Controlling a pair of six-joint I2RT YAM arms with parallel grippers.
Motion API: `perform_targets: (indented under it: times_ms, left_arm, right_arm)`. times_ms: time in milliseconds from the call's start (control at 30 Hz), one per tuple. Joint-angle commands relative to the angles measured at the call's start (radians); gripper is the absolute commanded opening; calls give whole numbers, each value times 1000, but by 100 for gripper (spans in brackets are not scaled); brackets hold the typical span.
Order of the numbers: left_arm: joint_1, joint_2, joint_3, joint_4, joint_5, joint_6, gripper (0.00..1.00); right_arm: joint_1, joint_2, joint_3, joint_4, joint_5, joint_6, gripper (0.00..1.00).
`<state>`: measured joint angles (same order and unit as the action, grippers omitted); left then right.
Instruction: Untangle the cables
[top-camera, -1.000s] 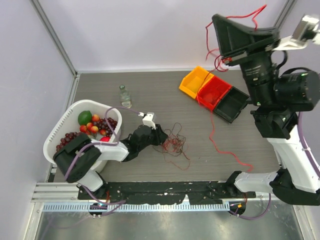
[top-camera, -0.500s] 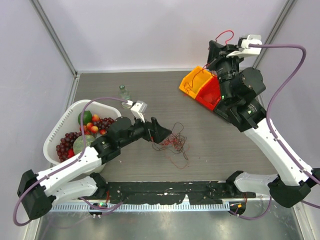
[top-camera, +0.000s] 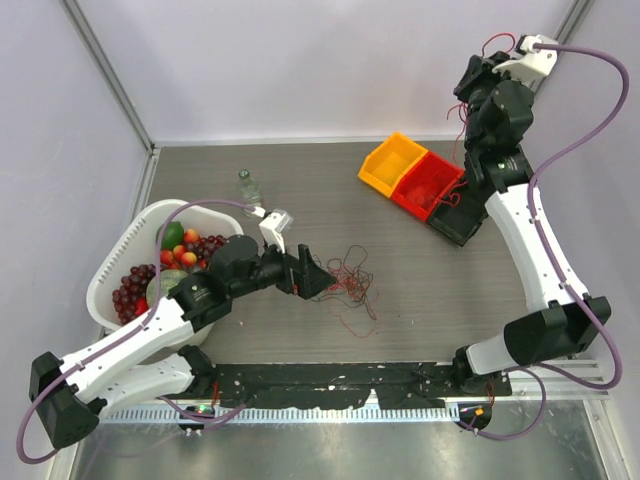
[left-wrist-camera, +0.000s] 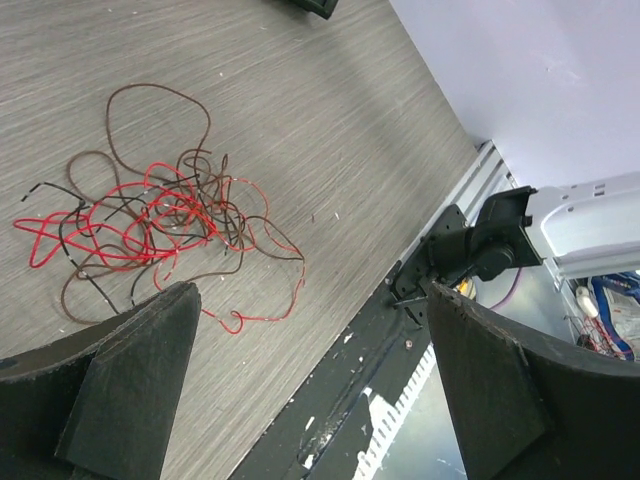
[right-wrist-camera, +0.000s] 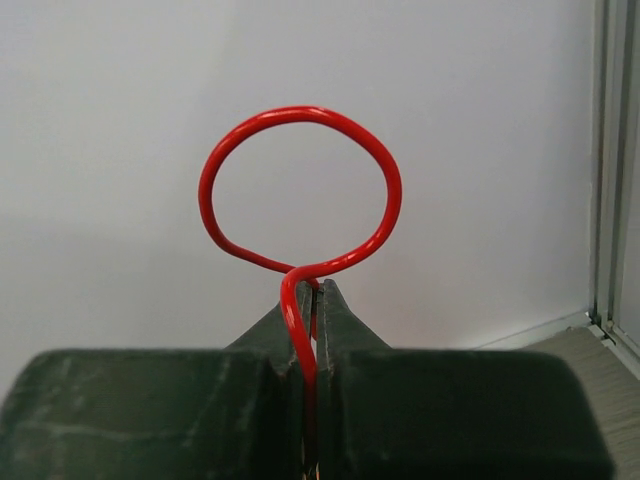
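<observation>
Fingers of the right gripper (right-wrist-camera: 312, 290) pinch together on a thin red cable (right-wrist-camera: 385, 190) that curls into a round loop above them. Over the table (left-wrist-camera: 330, 120), the left gripper (left-wrist-camera: 310, 300) gapes wide near the curly red-and-brown tangle (left-wrist-camera: 150, 215) lying mid-table.

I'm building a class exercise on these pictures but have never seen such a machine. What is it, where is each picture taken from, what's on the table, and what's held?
These are two robot arms bolted at the near edge of a table, each ending in two fingers. The wide picture looks down from above; the other two come from cameras on the wrists. On the table lie a tangle of thin red and brown cables, a basket of fruit, a small bottle and three bins. The left fingers are open beside the tangle, holding nothing. The right fingers, raised high, are shut on a red cable.
</observation>
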<state>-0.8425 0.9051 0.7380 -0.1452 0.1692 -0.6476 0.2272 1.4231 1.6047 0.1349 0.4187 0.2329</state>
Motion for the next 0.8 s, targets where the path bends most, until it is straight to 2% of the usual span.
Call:
perform_targets:
  times_ms: [0, 233, 467, 767]
  left_arm:
    - [-1, 31, 66, 24, 73, -1, 99]
    - [-1, 94, 133, 7, 79, 52, 100]
    - [3, 60, 138, -22, 44, 71, 100]
    - [6, 2, 104, -36, 15, 48, 100]
  right_arm:
    - [-58, 28, 61, 6, -58, 94, 0]
    - [-115, 86, 92, 3, -95, 114, 0]
    - [-134, 164, 109, 12, -187, 181, 0]
    - [-213, 217, -1, 68, -294, 397, 1]
